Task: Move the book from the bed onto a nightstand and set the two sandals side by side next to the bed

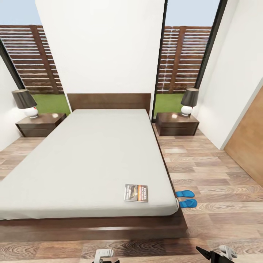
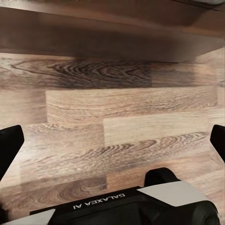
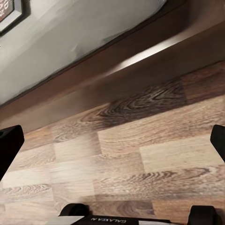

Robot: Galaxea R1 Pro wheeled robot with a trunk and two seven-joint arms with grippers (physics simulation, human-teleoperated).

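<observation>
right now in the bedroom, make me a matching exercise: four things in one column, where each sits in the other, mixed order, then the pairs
Things:
1. book
2. sandals
3. left lamp
4. right lamp

Places:
A. on the floor by the bed's near right corner
B. on the right nightstand
C. on the mattress near the foot
D. on the left nightstand

Pairs: 1-C, 2-A, 3-D, 4-B
</observation>
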